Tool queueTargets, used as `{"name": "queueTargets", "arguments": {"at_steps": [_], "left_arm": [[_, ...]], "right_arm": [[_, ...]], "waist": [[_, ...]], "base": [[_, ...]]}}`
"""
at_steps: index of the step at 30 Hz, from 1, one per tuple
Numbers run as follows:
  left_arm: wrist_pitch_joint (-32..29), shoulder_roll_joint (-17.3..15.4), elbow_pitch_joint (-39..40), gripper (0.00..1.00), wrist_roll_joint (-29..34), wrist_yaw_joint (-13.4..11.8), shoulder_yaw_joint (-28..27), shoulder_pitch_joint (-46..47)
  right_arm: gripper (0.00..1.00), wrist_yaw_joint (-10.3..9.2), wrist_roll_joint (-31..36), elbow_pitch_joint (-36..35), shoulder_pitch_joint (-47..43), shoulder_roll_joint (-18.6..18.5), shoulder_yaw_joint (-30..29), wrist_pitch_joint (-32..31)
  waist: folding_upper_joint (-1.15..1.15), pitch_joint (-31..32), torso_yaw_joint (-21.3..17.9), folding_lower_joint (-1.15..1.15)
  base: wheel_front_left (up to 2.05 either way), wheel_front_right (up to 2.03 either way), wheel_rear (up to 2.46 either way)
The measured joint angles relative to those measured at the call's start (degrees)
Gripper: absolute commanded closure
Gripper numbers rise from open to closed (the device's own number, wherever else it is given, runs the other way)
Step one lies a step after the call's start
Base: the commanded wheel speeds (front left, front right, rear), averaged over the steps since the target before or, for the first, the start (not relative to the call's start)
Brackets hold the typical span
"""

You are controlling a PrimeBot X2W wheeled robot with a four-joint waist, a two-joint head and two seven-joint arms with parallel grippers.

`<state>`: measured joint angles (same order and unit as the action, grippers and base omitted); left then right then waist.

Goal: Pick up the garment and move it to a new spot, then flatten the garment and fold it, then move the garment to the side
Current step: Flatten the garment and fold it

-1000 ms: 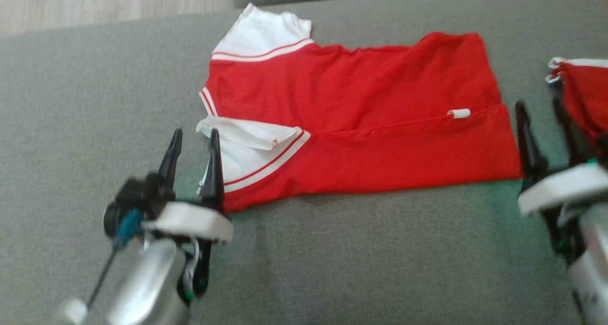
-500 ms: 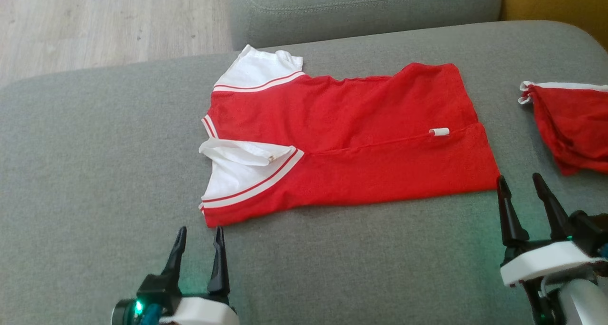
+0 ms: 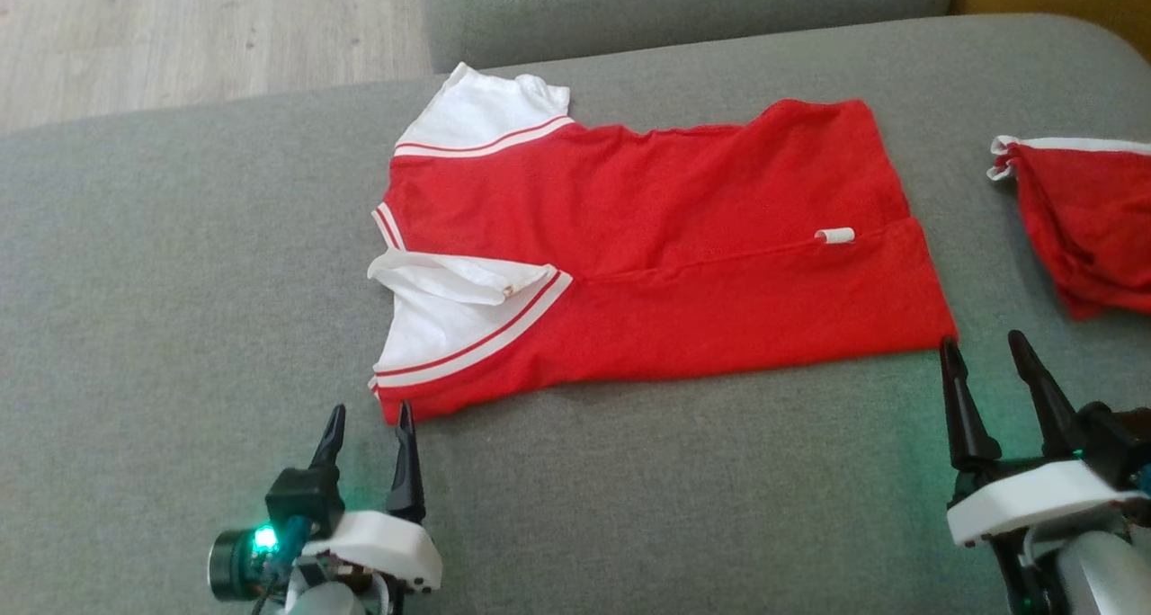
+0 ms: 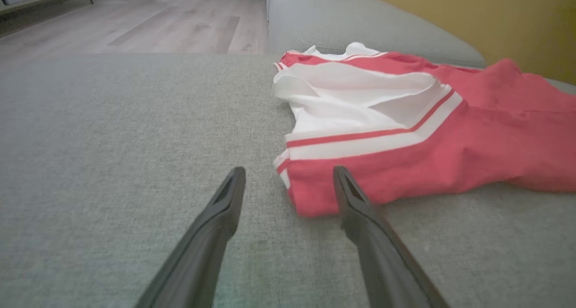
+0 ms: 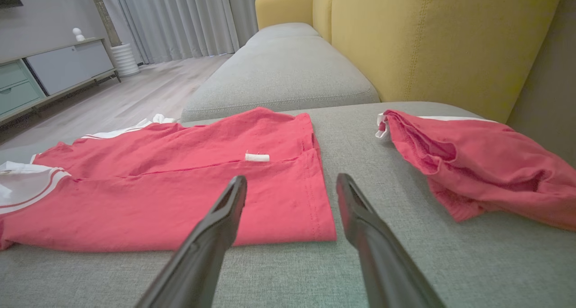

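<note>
A red garment with white sleeves and striped trim lies spread flat on the grey sofa seat, its near side folded over the middle. A small white tag sits on the fold line. My left gripper is open just short of the garment's near left corner, with nothing between its fingers. Off the garment's near right corner, my right gripper stands open and empty above the seat.
A second red garment with white trim lies crumpled at the right. Behind are another grey cushion and the yellow sofa back. Wooden floor lies beyond the seat's far left edge.
Over the last second both grippers drew back from the garment's near corners toward me. The head view shifted and the blur cleared. The garment lies as before.
</note>
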<state>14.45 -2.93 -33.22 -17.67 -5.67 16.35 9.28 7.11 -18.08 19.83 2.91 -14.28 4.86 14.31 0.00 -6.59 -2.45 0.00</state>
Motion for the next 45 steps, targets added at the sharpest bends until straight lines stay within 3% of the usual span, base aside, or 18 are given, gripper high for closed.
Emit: {"name": "queueTargets", "arguments": {"at_steps": [6, 7, 8, 9, 10, 15, 25, 38, 40, 41, 42, 44, 45], "left_arm": [[0.0, 0.1, -8.1, 0.00, 0.5, -0.4, 0.0, 3.5], [0.0, 0.2, -9.4, 0.20, 0.5, -0.3, 0.2, 4.2], [0.2, 0.2, -10.5, 0.20, 0.5, 0.2, 0.5, 5.0], [0.3, 0.2, -11.5, 0.86, 0.5, 0.8, 0.8, 5.7], [0.3, 0.2, -12.2, 1.00, 0.5, 1.3, 1.0, 6.3], [0.2, 0.3, -12.7, 1.00, 0.0, 2.1, 1.8, 7.1], [0.2, -1.5, -5.9, 1.00, 3.0, 1.6, 0.7, 3.8], [0.2, -1.9, -1.9, 1.00, 4.7, 1.6, 0.3, 3.3], [0.2, -1.9, -1.6, 1.00, 4.8, 1.6, 0.3, 3.3], [0.2, -1.9, -1.4, 1.00, 5.0, 1.6, 0.3, 3.3], [0.2, -1.9, -1.3, 1.00, 5.3, 1.6, 0.3, 3.3], [0.2, -1.9, -0.9, 1.00, 5.6, 1.6, 0.3, 3.3], [0.2, -1.9, -0.7, 1.00, 5.6, 1.6, 0.3, 3.3]], "right_arm": [[0.00, 0.00, -0.1, 0.1, 0.3, 0.0, 0.5, 0.0], [0.00, 0.00, -0.1, 0.1, 0.4, 0.0, 0.6, 0.0], [0.00, 0.00, -0.1, 0.2, 0.6, 0.0, 0.7, 0.0], [0.00, 0.00, -0.1, 0.2, 0.8, 0.0, 0.9, 0.0], [0.00, 0.00, -0.1, 0.5, 1.1, 0.0, 1.0, 0.0], [0.00, 0.00, -0.1, 3.8, 1.9, -0.1, 1.1, 0.0], [0.00, 0.00, 0.7, 21.1, 10.5, 1.3, -1.9, -0.7], [0.00, 0.00, 5.9, 38.1, 21.6, 2.7, -4.2, -1.7], [0.32, 0.00, 6.1, 39.5, 22.8, 2.8, -3.8, -1.8], [0.39, 0.00, 6.1, 40.1, 23.3, 2.9, -3.6, -2.1], [0.62, 0.00, 6.1, 40.9, 23.8, 2.9, -3.3, -2.6], [1.00, 0.00, 5.7, 42.2, 24.4, 2.9, -2.8, -3.5], [1.00, 0.00, 5.3, 42.7, 24.7, 2.9, -2.4, -3.8]], "waist": [[0.00, -1.0, -0.4, 0.00], [0.00, -1.1, -0.5, 0.01], [0.00, -1.2, -0.5, 0.00], [0.00, -1.2, -0.6, 0.00], [0.00, -1.1, -0.6, 0.00], [0.00, -0.5, -0.8, 0.00], [0.00, 1.1, 0.2, 0.00], [0.00, -0.5, 1.4, 0.00], [0.00, -0.6, 1.5, 0.00], [0.00, -0.7, 1.6, 0.00], [0.00, -0.7, 1.7, 0.00], [0.00, -0.5, 1.9, 0.00], [0.00, -0.4, 1.9, 0.00]], "base": [[0.00, 0.00, 0.00], [0.00, 0.00, 0.00], [0.00, 0.00, 0.00], [0.00, 0.00, 0.00], [0.00, 0.00, 0.00], [0.00, 0.00, 0.00], [0.00, 0.00, 0.00], [0.00, 0.00, 0.00], [0.00, 0.00, 0.00], [0.00, 0.00, 0.00], [0.00, 0.00, 0.00], [0.00, 0.00, 0.00], [0.00, 0.00, 0.00]]}}
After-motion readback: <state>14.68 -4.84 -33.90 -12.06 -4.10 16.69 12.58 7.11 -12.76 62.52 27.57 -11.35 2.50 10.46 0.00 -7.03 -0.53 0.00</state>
